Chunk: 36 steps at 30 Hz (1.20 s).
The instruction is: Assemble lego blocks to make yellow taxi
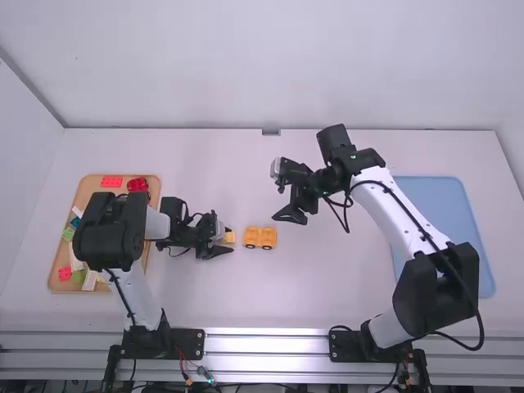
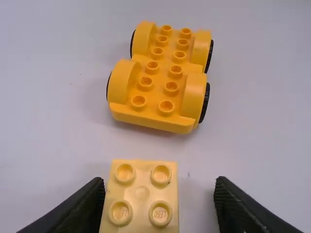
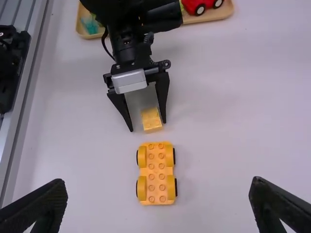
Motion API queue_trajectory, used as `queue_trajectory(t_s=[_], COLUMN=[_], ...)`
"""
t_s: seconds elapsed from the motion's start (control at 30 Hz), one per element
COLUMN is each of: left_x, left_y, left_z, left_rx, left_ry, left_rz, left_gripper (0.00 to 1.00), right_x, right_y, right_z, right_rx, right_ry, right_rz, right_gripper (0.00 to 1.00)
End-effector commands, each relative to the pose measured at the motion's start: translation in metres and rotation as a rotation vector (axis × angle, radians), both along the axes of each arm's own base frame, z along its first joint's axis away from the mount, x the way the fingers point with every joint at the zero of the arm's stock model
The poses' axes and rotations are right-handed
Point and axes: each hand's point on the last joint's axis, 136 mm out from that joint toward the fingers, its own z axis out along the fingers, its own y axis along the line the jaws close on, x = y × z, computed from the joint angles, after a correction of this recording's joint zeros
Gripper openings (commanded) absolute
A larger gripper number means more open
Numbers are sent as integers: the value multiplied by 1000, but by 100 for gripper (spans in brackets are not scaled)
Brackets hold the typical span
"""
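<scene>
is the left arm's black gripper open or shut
Open: the left gripper has its fingers apart, a gap showing beside the square light-yellow block.

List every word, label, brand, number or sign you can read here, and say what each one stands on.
Pale yellow block: tiny raised lettering on top of one stud, too small to quote reliably.
Yellow wheeled base: no text that I can make out on its studs or sides.
Red toy car: no lettering that I can make out.
So there is no text I can quote with confidence.
</scene>
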Motion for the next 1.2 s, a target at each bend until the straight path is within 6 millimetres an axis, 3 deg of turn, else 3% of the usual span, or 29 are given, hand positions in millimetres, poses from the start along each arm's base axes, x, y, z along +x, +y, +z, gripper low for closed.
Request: queue_trajectory(t_s=[0.0,0.23,0.47,0.77,1.1,1.17], left_x=[-4,-1,-10,-6,-3,-3], left_y=[11,24,18,11,9,8], left_z=[-19,-16,-6,4,0,0], left_rx=[88,79,19,-49,-50,-50], left_ry=[68,108,37,-21,-34,-43], left_rz=[35,67,0,-12,28,24], left_gripper=[61,62,61,52,53,49], right_x=[4,4,4,4,3,3], right_y=[2,2,2,2,2,2], right_z=[5,5,5,5,5,5], right_rx=[8,8,9,10,10,10], right_ry=[-6,-6,-13,-11,-7,-7], right_rz=[-1,-1,4,4,5,6], right_gripper=[99,99,98,99,99,99])
